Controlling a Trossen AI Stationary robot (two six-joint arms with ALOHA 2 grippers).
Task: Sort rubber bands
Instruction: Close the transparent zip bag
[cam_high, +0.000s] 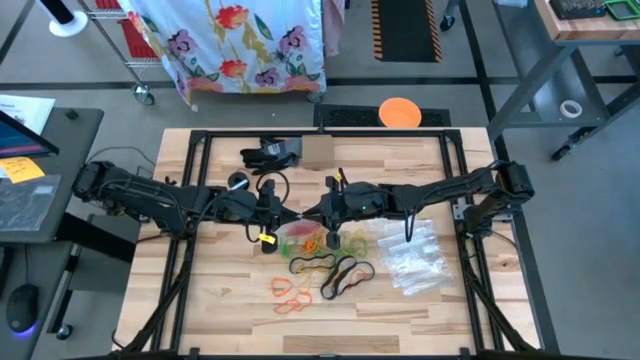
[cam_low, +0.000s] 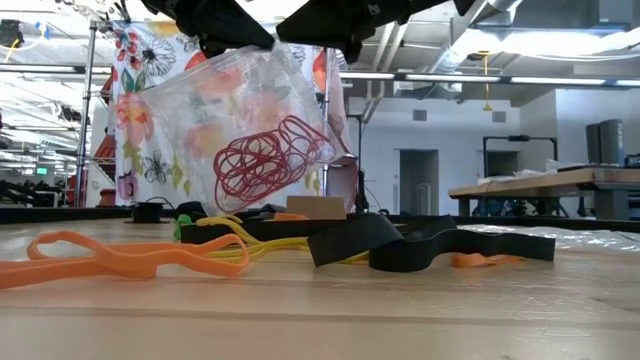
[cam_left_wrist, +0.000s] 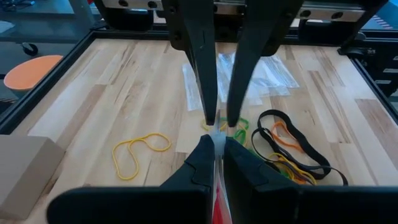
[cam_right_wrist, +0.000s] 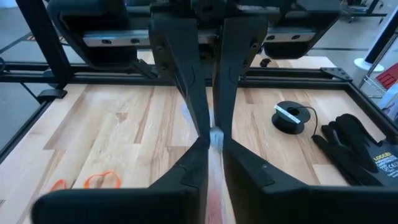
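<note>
A clear zip bag holding red rubber bands hangs above the table's middle. My left gripper comes from the table's left and my right gripper from its right. Their tips nearly meet at the bag's top, and both are shut on it. Below them, loose rubber bands lie flat on the wood: green and yellow ones, black ones, orange ones and a yellow one. My left gripper pinches the bag's top edge between its two fingers, coming from the table's left and slanting slightly down. The bag hangs below the fingers, clear of the table. My right gripper pinches the same top edge from the table's right, also slanting slightly down, tip to tip with the left one. The bag hangs tilted beneath both, with the red bands gathered in its lower part.
A pile of clear bags lies to the right of the loose bands. At the far side sit a black glove, a cardboard box and a small black spool. A black frame borders the table.
</note>
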